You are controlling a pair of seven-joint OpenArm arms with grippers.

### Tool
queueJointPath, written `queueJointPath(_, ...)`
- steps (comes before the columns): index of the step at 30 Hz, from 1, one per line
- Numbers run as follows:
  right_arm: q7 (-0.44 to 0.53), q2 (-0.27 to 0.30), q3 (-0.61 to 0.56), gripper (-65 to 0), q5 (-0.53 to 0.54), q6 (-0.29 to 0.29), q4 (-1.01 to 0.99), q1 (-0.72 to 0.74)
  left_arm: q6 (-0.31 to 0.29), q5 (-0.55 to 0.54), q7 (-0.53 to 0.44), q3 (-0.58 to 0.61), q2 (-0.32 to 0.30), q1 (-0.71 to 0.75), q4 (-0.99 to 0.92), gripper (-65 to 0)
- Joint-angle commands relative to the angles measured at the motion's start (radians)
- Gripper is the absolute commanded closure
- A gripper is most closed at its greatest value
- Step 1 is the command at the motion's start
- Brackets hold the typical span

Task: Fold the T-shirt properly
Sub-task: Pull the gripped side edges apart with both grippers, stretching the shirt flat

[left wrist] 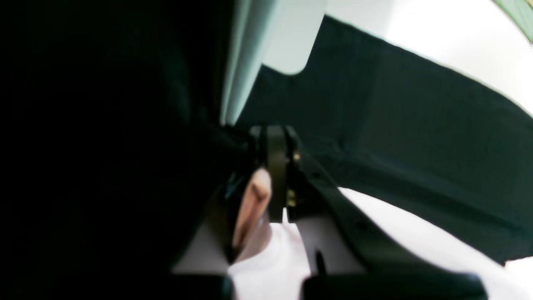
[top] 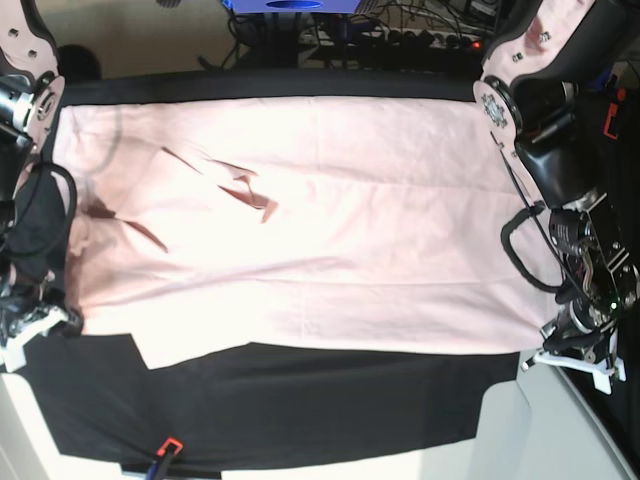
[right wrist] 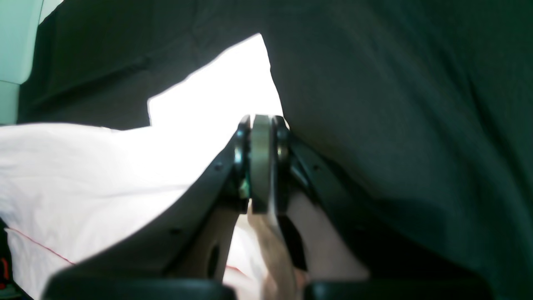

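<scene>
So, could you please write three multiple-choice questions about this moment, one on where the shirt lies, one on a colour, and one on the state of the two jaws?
1. Where does the T-shirt lie?
A. Spread across the black table cloth
B. Hanging from a rack
C. Rolled up in a box

2. What colour is the T-shirt?
A. Dark blue
B. Pale pink
C. Bright yellow

3. How do the jaws of the left gripper and the right gripper stand?
A. Both wide open above the shirt
B. One open, one shut
C. Both shut on the T-shirt

Answers:
1 A, since the base view shows the shirt spread wide over the dark cloth.
2 B, since the fabric is light pink in the base view.
3 C, since each wrist view shows the jaws pressed together with pale fabric between them.
</scene>
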Motion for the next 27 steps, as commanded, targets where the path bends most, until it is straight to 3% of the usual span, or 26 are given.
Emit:
queueJointPath(1,0.019,0.02,0.001,-0.1,0.015,0.006,0.021,0.02,-0.005,-0.006,-0.028,0.002,-0.019,-0.011,0.047,0.0)
queueJointPath(8,0.024,0.02,0.001,-0.1,0.015,0.011,0.021,-0.04,-0.005,-0.006,-0.028,0.0,-0.019,0.104,0.152,0.0)
queueJointPath(11,0.024,0.02,0.0,-0.1,0.015,0.094,0.021,-0.049,-0.005,-0.006,-0.03,-0.001,-0.019,0.144,0.168,0.0)
queueJointPath(13,0.024,0.032,0.0,-0.1,0.013,0.12,0.021,-0.045,-0.005,-0.006,-0.031,-0.001,-0.02,0.148,0.165,0.0)
queueJointPath(25,-0.029,0.043,-0.002,-0.1,0.013,0.118,0.021,0.06,-0.005,-0.006,-0.03,-0.003,-0.019,0.099,0.18,0.0)
queueJointPath(27,-0.024,0.043,-0.045,-0.1,0.013,0.12,0.021,0.07,-0.005,-0.006,-0.03,-0.003,-0.019,0.094,0.18,0.0)
